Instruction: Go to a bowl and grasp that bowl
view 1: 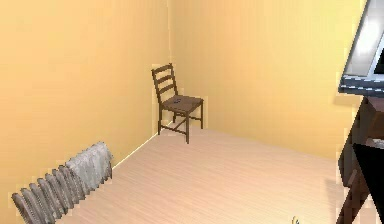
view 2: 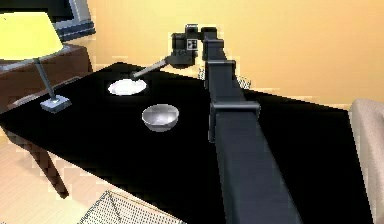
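A grey bowl (view 2: 160,118) stands on the black table (view 2: 90,135) in the arm side view, near the table's middle. Farther out lies a white shallow dish (view 2: 127,88). My arm (view 2: 235,130) reaches out over the table just right of the bowl. The gripper (view 2: 141,74) points left from the arm's far end, its thin fingers (view 2: 152,68) ending by the white dish's far rim, beyond the grey bowl. I cannot tell whether it holds anything.
A lamp with a yellow shade (view 2: 28,40) stands on the table's left part, with a dark screen (view 2: 45,12) behind it. In the forward view a wooden chair (view 1: 178,100) sits in the corner, a radiator (view 1: 65,183) lines the left wall, and open floor lies between.
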### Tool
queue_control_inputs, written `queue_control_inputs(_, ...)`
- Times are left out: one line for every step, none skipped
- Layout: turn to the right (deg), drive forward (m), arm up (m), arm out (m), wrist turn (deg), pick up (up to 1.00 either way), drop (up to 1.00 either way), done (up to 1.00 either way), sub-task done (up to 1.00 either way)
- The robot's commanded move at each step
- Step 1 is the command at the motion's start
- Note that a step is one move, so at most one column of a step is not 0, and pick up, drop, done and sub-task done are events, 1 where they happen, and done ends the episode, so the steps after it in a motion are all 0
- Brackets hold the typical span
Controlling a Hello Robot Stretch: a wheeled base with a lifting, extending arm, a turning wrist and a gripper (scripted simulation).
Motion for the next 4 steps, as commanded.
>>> queue_control_inputs(0.0, 0.0, 0.0, 0.0, 3.0, 0.0, 0.0, 0.0, 0.0)
queue_control_inputs(0.0, 0.0, -0.24, 0.0, 0.0, 0.0, 0.0, 0.0, 0.0)
queue_control_inputs(0.0, 0.0, 0.0, 0.0, 0.0, 1.0, 0.0, 0.0, 0.0)
queue_control_inputs(0.0, 0.0, 0.1, 0.0, 0.0, 0.0, 0.0, 0.0, 0.0)
